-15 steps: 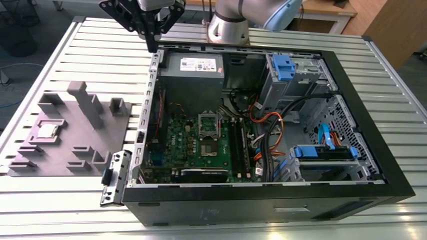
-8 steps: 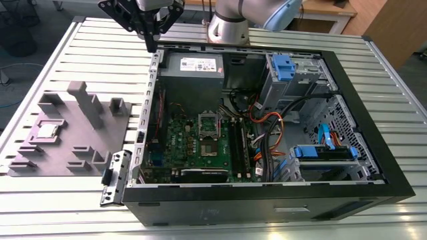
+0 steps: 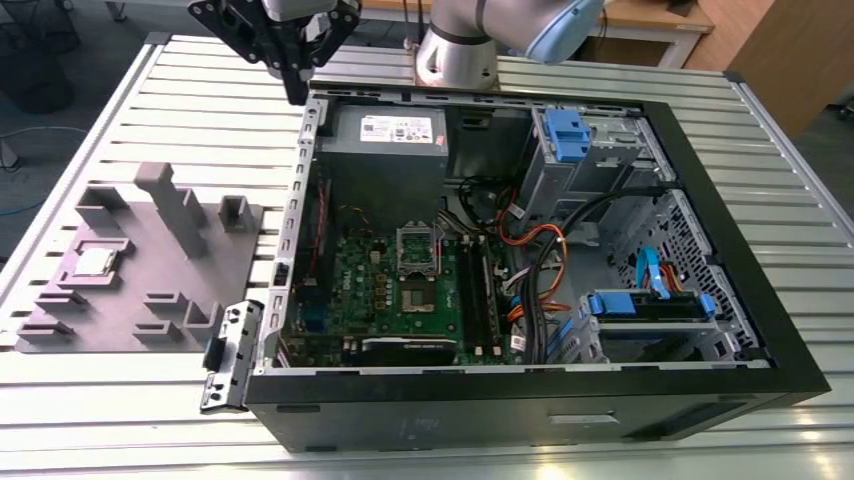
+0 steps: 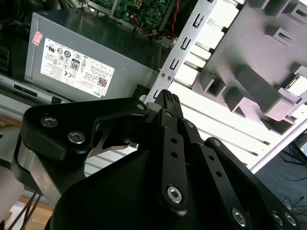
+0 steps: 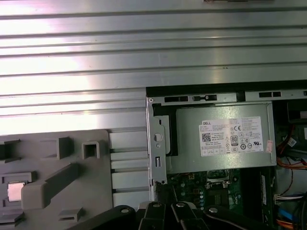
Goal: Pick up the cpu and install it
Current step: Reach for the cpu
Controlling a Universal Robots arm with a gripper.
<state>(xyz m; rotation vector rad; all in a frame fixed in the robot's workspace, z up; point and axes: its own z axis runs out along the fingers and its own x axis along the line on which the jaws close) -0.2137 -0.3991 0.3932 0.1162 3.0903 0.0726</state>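
The cpu (image 3: 96, 262) is a small silver square lying flat in a recess of the grey fixture plate (image 3: 147, 290), on the exterior view's left. It also shows in both wrist views, as the cpu (image 4: 298, 85) and the cpu (image 5: 15, 191). My gripper (image 3: 296, 92) hangs above the back left corner of the open computer case (image 3: 534, 400), well away from the cpu. Its black fingers (image 4: 168, 103) come together at the tips with nothing between them. Inside the case lies the green motherboard (image 3: 387, 290) with its metal socket frame (image 3: 418, 250).
A grey power supply (image 3: 387, 135) with a white label sits at the case's back, just below the gripper. Cables (image 3: 534, 250) and blue drive brackets (image 3: 647, 305) fill the case's right half. Grey posts (image 3: 174, 205) rise from the fixture plate. The slatted metal table (image 3: 134, 420) carries everything.
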